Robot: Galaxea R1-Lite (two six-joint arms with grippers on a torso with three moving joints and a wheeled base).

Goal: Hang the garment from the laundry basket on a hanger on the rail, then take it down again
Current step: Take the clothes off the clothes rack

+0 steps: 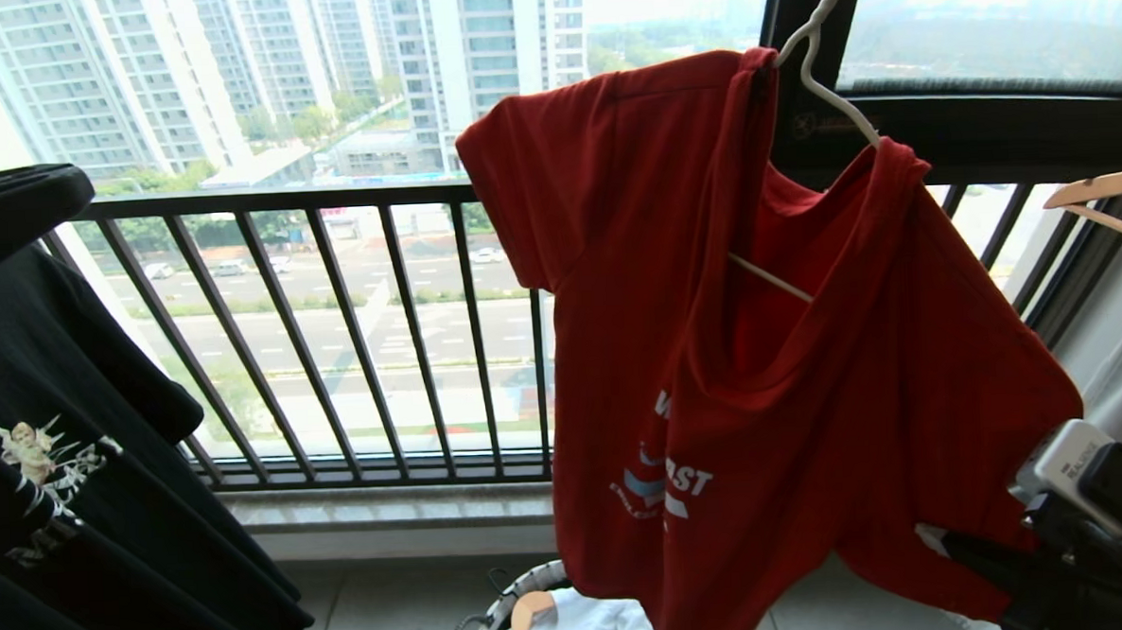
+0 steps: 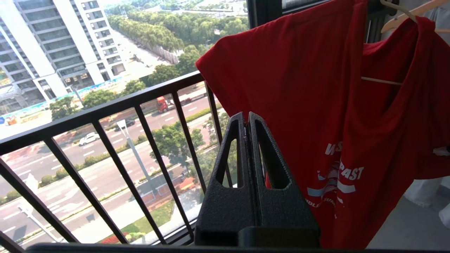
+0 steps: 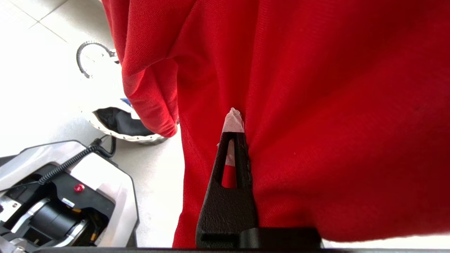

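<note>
pinching red tee [image 3: 316, 105] hem w/ right gripper [image 3: 242, 140], on hanger [image 1: 820, 67].

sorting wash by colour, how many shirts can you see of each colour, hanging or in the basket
red shirt: 1, on the white hanger, its cloth pinched in the right pincer
black shirt: 1, hanging at the left
white shirt: 1, in the basket
total: 3

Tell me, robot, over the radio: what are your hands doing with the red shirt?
Right gripper shut on red T-shirt. Left gripper shut, empty, beside it. Shirt hangs crooked on white wire hanger. Nothing blocking.
</note>
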